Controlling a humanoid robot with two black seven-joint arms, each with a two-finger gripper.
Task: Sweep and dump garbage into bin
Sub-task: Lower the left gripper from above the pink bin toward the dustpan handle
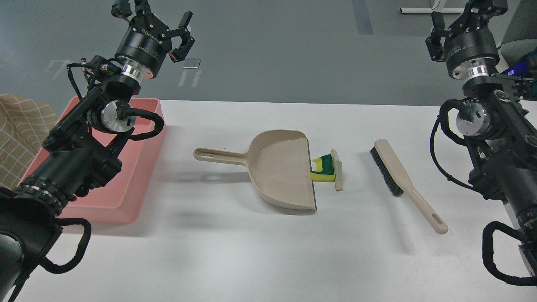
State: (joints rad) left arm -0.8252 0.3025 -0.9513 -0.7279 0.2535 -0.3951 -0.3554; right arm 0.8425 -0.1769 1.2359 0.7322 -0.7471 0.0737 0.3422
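The yellow sponge with its dark green layer (pixel 323 170) lies on the white table at the open lip of the beige dustpan (pixel 283 170). The pale bread-like slice (pixel 337 170) stands against the sponge's right side. The beige brush with black bristles (pixel 402 182) lies to the right. The pink bin (pixel 126 184) sits at the table's left, partly hidden by my left arm. My left gripper (pixel 153 19) is open and empty, raised high above the bin's far end. My right gripper (pixel 465 16) is raised at the upper right, seen from behind.
The white table (pixel 235 251) has open surface in front of the dustpan and brush. A beige checked cloth (pixel 21 130) shows at the far left, off the table. Grey floor lies beyond the table's far edge.
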